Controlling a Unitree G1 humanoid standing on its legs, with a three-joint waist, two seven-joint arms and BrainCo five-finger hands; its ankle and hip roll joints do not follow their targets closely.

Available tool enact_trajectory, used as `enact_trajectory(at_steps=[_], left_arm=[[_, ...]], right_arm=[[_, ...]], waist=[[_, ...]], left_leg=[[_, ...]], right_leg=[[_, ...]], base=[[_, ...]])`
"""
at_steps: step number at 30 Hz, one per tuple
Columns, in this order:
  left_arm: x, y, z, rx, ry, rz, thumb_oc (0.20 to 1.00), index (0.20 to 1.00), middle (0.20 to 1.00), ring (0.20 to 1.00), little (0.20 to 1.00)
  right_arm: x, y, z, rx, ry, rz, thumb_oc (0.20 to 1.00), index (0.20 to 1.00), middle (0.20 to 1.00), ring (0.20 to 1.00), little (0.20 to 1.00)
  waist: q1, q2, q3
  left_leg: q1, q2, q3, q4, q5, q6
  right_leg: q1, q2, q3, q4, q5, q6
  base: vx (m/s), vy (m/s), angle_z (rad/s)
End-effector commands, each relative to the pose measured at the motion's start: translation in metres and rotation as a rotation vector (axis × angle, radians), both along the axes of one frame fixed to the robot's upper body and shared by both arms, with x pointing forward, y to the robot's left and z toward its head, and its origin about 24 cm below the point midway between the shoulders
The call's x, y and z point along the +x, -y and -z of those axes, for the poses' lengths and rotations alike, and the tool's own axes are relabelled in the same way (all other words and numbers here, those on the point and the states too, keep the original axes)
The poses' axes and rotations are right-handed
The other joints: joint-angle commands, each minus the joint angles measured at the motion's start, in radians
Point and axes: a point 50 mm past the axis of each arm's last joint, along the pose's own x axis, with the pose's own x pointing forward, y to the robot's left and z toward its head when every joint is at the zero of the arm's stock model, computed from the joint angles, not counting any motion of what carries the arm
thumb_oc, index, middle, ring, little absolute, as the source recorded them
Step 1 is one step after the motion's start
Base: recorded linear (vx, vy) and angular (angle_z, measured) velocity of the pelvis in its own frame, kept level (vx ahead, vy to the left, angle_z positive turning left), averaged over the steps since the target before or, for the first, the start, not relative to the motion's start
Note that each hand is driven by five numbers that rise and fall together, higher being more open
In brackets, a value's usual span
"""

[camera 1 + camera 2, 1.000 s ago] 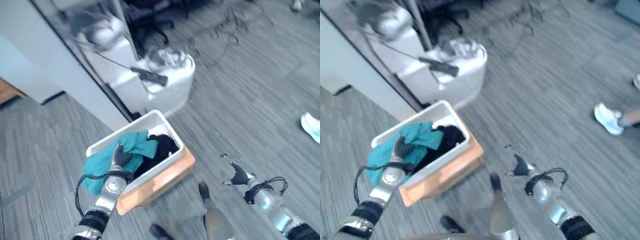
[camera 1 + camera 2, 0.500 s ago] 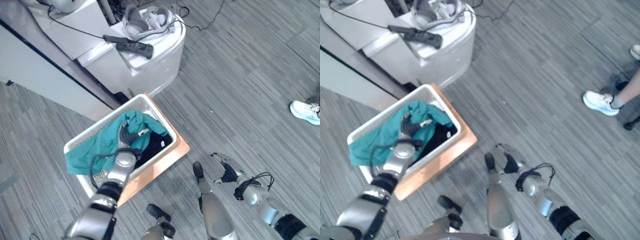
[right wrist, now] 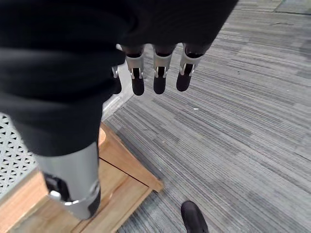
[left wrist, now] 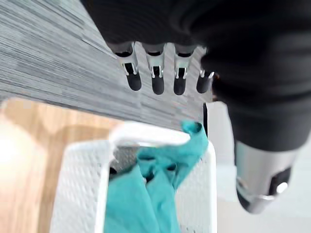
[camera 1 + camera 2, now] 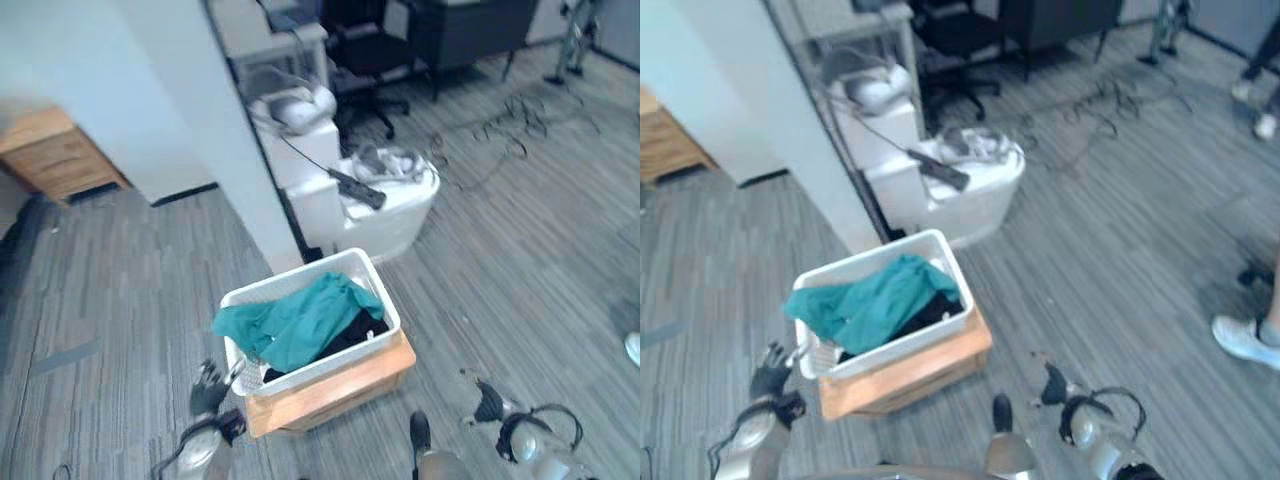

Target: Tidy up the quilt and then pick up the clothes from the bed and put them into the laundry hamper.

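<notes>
Teal garment (image 5: pixel 300 322): lies in white hamper (image 5: pixel 375 290) on wooden stand (image 5: pixel 340 385), atop dark clothes. Released 0.5 s ago. Left hand (image 5: pixel 208 388): withdrawn beside hamper, fingers straight, empty. Right hand (image 5: pixel 488 404): low, relaxed, empty. Deposit judged complete.

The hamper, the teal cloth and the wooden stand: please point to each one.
hamper (image 5: pixel 385 300), left eye view, on its white rim at the right side.
teal cloth (image 5: pixel 300 322), left eye view, on the middle of the cloth.
wooden stand (image 5: pixel 340 385), left eye view, on its front face.
</notes>
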Motion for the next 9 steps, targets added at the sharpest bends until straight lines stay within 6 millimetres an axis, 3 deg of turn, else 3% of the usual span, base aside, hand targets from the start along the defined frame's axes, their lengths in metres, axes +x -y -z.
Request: enact_trajectory(at_steps=[1,2,3,5,7,8,9], left_arm=[[0.009,0.001,0.006,-0.053,-0.015,-0.006,1.000,1.000,1.000,1.000,1.000],[-0.014,0.007,0.026,-0.129,-0.117,-0.029,1.000,1.000,1.000,1.000,1.000],[-0.013,0.007,0.026,-0.129,-0.116,-0.029,1.000,1.000,1.000,1.000,1.000],[-0.037,0.010,0.045,-0.115,-0.274,0.010,1.000,1.000,1.000,1.000,1.000],[-0.068,0.018,0.065,-0.074,-0.477,0.097,1.000,1.000,1.000,1.000,1.000],[-0.092,0.025,0.076,-0.041,-0.638,0.173,1.000,1.000,1.000,1.000,1.000],[-0.092,0.025,0.076,-0.040,-0.637,0.173,1.000,1.000,1.000,1.000,1.000]], right_arm=[[0.019,-0.001,-0.004,0.057,0.046,0.105,1.000,1.000,1.000,1.000,1.000],[0.005,0.001,0.010,0.072,-0.033,0.195,1.000,1.000,1.000,1.000,1.000],[0.006,0.001,0.010,0.073,-0.032,0.196,1.000,1.000,1.000,1.000,1.000],[-0.003,0.000,0.019,0.090,-0.086,0.270,1.000,1.000,1.000,1.000,1.000],[-0.012,-0.004,0.028,0.110,-0.140,0.331,1.000,1.000,1.000,1.000,1.000],[-0.022,-0.007,0.036,0.140,-0.183,0.399,1.000,1.000,1.000,1.000,1.000],[-0.021,-0.007,0.035,0.140,-0.182,0.399,1.000,1.000,1.000,1.000,1.000]], waist=[[0.002,0.010,0.036],[0.011,0.000,0.031],[0.011,0.000,0.032],[0.015,-0.008,0.026],[0.018,-0.015,0.023],[0.017,-0.020,0.019],[0.018,-0.020,0.020]], left_leg=[[0.004,0.036,-0.052,0.002,-0.001,-0.013],[0.007,0.032,-0.066,0.002,-0.006,-0.008],[0.007,0.032,-0.067,0.002,-0.006,-0.008],[0.011,0.027,-0.077,0.002,-0.014,-0.003],[0.016,0.019,-0.084,0.002,-0.023,0.003],[0.022,0.012,-0.086,0.002,-0.031,0.009],[0.022,0.012,-0.085,0.002,-0.031,0.009]], right_leg=[[0.080,-0.057,-0.014,0.003,-0.147,0.083],[0.096,-0.060,-0.030,0.003,-0.149,0.085],[0.097,-0.061,-0.031,0.003,-0.149,0.085],[0.111,-0.064,-0.039,0.003,-0.151,0.086],[0.122,-0.069,-0.042,0.003,-0.152,0.087],[0.128,-0.074,-0.044,0.003,-0.151,0.090],[0.128,-0.074,-0.044,0.003,-0.151,0.090]], base=[[-0.04,0.079,0.32],[-0.02,0.066,0.24],[-0.02,0.075,0.21],[0.00,0.070,0.17],[-0.02,0.118,0.13],[-0.02,0.102,0.06],[-0.02,0.101,0.03]])
